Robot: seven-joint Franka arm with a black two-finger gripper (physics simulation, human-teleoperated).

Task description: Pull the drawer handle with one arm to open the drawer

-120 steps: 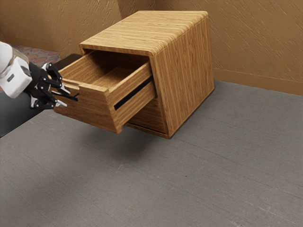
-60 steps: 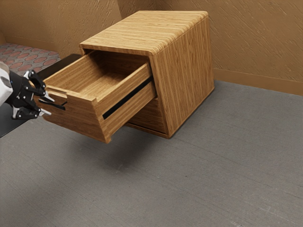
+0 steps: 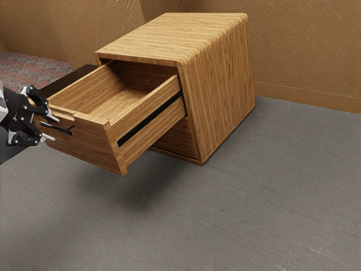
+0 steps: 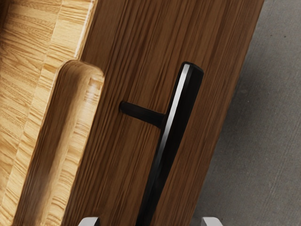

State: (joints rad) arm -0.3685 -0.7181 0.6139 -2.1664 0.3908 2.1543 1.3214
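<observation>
In the ext. view the drawer (image 3: 148, 120) is seen pulled far out of the wood cabinet (image 3: 220, 84), & its wood inside can be seen from above. The cabinet is set on a gray floor (image 3: 254, 197), near a brown wall (image 3: 304, 39). The black gripper (image 3: 52, 128) is seen at the ext. view's left edge, right at the front of the drawer. The thin black handle (image 3: 63, 130) is fixed on that front & is placed between the two fingers (image 3: 49, 116). The fingers are held apart, one above the bar & one below it, w/ a bit of space left, so the bar is not squeezed. In the wrist view the handle (image 4: 176, 127) is shown close up as a long black bar, joined to the drawer front (image 4: 211, 70) by a short black peg (image 4: 141, 113). Two pale fingertips (image 4: 88, 222) are seen, one on each side of the bar, not touching it. Gray floor (image 4: 277, 117) is seen past the front's edge.
</observation>
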